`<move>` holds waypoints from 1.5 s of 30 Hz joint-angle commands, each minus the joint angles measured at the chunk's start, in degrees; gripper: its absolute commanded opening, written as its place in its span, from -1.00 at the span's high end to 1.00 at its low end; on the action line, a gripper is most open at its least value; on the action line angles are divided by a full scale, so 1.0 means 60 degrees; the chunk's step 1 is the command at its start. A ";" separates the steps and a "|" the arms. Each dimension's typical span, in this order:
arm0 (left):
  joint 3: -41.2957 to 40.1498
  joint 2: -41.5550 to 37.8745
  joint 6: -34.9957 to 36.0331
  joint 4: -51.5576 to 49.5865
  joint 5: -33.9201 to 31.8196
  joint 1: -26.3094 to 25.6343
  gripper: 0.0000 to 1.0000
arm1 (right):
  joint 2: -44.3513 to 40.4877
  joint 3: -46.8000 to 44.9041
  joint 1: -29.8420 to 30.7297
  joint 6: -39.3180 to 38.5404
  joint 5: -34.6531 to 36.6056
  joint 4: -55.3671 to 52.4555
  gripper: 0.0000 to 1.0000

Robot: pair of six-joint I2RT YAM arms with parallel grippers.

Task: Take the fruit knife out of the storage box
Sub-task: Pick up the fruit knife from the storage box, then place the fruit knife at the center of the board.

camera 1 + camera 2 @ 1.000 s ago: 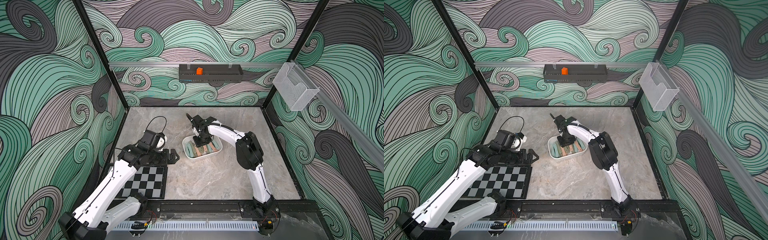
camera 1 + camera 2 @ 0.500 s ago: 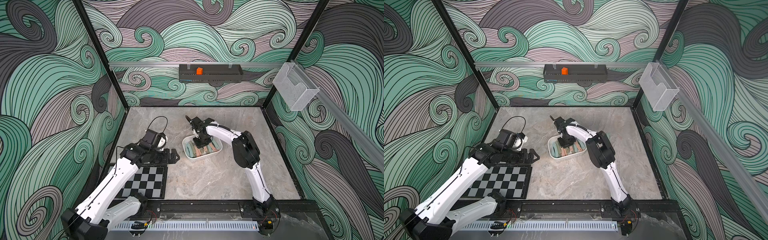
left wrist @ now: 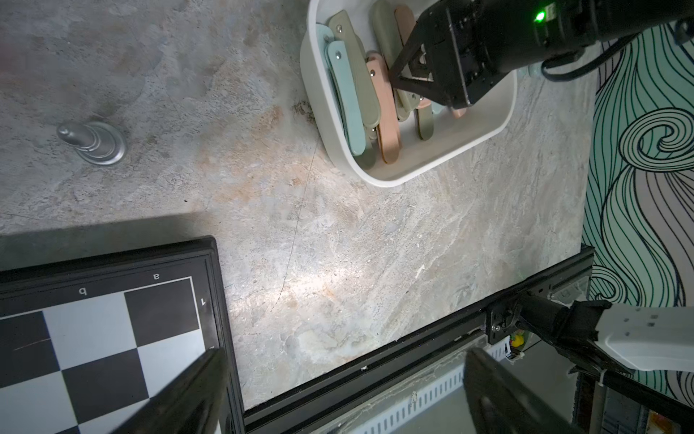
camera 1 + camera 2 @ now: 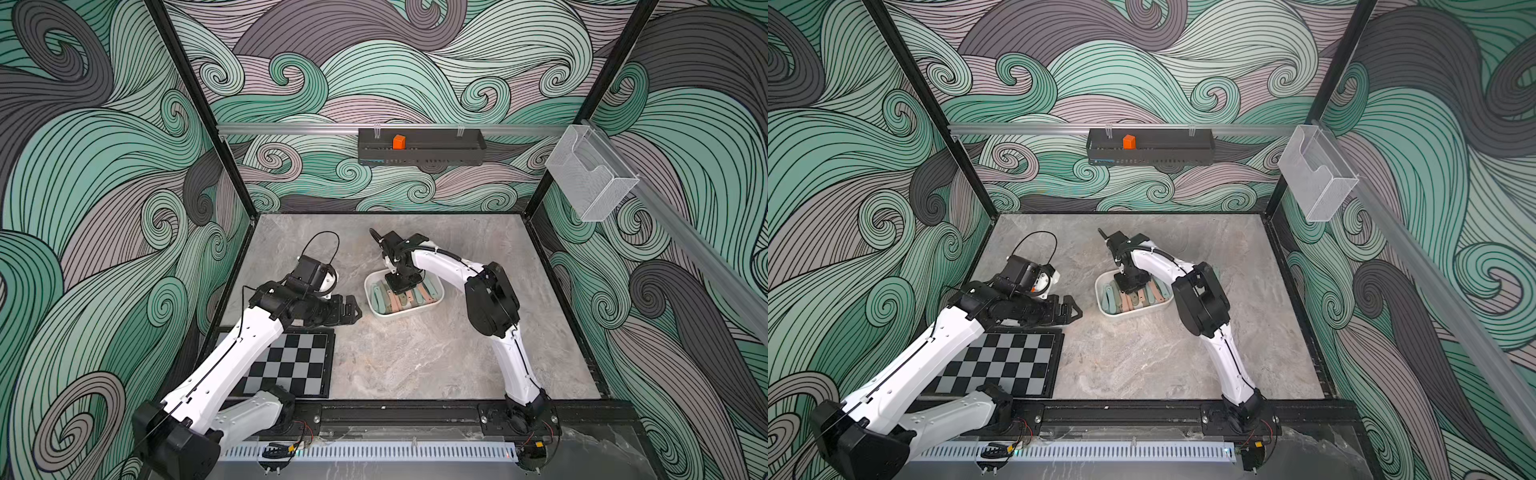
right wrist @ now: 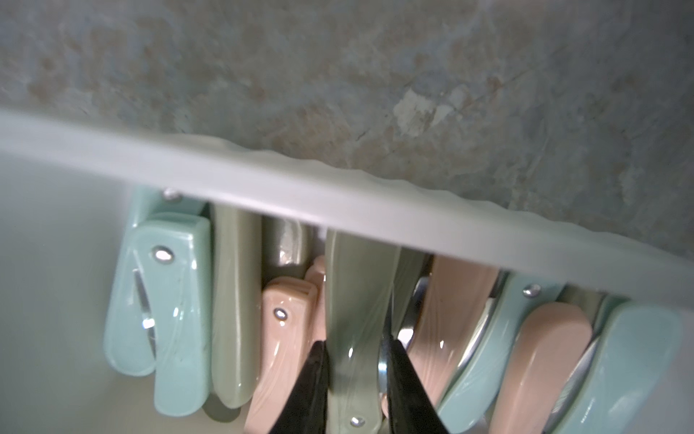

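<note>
**Sage-green fruit knife pinched in my right claw, down inside the storage box**

Going left to right in both top views. My left claw hangs over the marble table with its jaws spread wide and nothing between them. It's just past the far corner of the chessboard, near the box's left wall but not touching it. Its wrist cam also catches a little silver chess piece standing upright on bare marble, off the board and well apart from the box.

Next comes the white box, roughly mid-table, packed with folded knives lying side by side: teal ones, pink ones and a few more sage-green.

My right claw reaches down into it from the far side. Its fingers sit one on each flank of the sage-green handle, both touching, so that's a proper pinch on that knife. The knife is low in the box, with its far end running up to the rim. I can't tell if it's off the box floor at all.

As for what's in the way, it's tight in there. A pink handle crowds one finger, and a strip of bare steel plus another pink handle crowd the other.

Further back, a black wall tray hangs on the rail with an orange block in it. On the right wall there's a clear mesh basket.
</note>
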 commanded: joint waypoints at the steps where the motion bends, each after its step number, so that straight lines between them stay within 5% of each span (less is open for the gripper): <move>1: 0.0601 0.0287 0.0346 0.0223 -0.0016 0.0054 -0.97 | -0.0438 0.0373 -0.0111 -0.0143 0.0152 -0.0129 0.68; 12: 0.2748 0.2623 0.0337 0.1164 0.0496 0.0042 -0.97 | -0.1251 0.0586 -0.0728 -0.0041 -0.0060 -0.0269 0.68; 24: 0.4432 0.4633 0.0142 0.1576 0.0898 -0.0193 -0.97 | -0.1796 0.0769 -0.2704 0.0018 -0.0157 -0.0336 0.66; 36: 0.4187 0.4773 -0.0479 0.3108 -0.0906 -0.1475 -0.97 | -0.1061 0.0205 -0.4795 -0.0011 0.0020 -0.0113 0.67; 45: 0.4249 0.5204 -0.0716 0.3120 -0.1809 -0.2304 -0.97 | -0.0229 -0.0108 -0.5092 -0.0158 -0.0007 0.0013 0.67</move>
